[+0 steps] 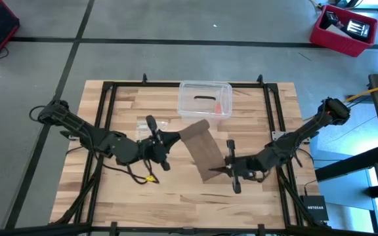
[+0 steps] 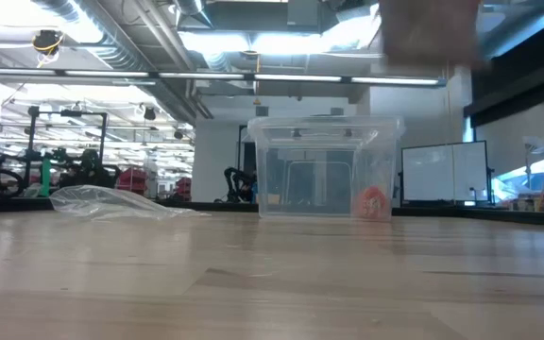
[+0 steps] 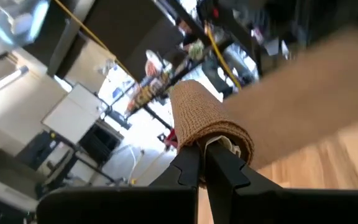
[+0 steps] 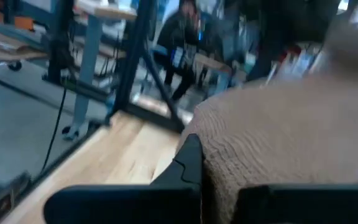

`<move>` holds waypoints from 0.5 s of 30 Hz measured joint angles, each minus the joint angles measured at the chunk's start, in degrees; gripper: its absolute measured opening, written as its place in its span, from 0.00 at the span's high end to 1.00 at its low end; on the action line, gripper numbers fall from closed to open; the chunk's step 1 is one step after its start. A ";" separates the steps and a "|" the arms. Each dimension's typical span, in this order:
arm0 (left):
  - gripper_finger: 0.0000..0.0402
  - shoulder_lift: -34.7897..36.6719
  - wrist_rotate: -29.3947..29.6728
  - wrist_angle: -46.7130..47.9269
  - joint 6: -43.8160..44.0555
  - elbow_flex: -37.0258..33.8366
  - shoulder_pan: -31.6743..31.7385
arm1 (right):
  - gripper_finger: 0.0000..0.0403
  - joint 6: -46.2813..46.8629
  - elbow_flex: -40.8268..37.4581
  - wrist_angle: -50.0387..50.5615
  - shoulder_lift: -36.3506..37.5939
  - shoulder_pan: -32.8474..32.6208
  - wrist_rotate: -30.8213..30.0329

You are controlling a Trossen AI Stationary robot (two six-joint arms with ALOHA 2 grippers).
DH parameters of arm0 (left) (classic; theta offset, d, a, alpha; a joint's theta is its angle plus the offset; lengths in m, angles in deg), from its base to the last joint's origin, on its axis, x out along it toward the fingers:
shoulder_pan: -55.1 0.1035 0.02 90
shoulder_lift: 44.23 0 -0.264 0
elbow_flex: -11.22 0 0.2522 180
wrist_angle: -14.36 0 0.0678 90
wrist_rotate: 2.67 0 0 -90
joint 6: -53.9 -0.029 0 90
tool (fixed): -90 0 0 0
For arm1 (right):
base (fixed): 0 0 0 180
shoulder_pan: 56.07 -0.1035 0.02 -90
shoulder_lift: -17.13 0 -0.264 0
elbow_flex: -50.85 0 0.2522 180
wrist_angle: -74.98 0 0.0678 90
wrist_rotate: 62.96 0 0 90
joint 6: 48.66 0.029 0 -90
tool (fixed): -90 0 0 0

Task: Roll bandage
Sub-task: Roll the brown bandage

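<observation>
Bandage (image 1: pixel 201 149): held stretched above mid-table, between both grippers (one end part-rolled).
Left gripper (image 1: pixel 174 137): fingers clamped on the rolled end.
Right gripper (image 1: pixel 223 169): fingers closed on the other end.
Box (image 1: pixel 205 99): set beyond, on the table (image 1: pixel 254 105).

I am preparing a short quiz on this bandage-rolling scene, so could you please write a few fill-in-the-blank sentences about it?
1. The bandage is held by ____ grippers at once.
2. The left gripper is shut on the bandage's ____ end.
3. The clear plastic box holds a small ____ object.
4. In the low view, the plastic bag lies to the ____ of the box.

Missing words: both; rolled; orange; left
</observation>
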 joint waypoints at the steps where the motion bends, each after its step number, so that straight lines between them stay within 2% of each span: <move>1: 1.00 -0.01 0.03 1.46 0.56 0.00 0.24 | 1.00 -2.13 1.10 -0.46 0.00 -0.78 -0.37; 9: 1.00 -3.34 0.05 4.27 3.52 0.07 2.60 | 1.00 -19.88 11.56 0.01 0.00 -3.36 0.10; 15: 1.00 -7.94 0.09 2.14 3.69 0.09 3.97 | 1.00 -24.32 16.20 3.94 -0.07 -0.95 1.50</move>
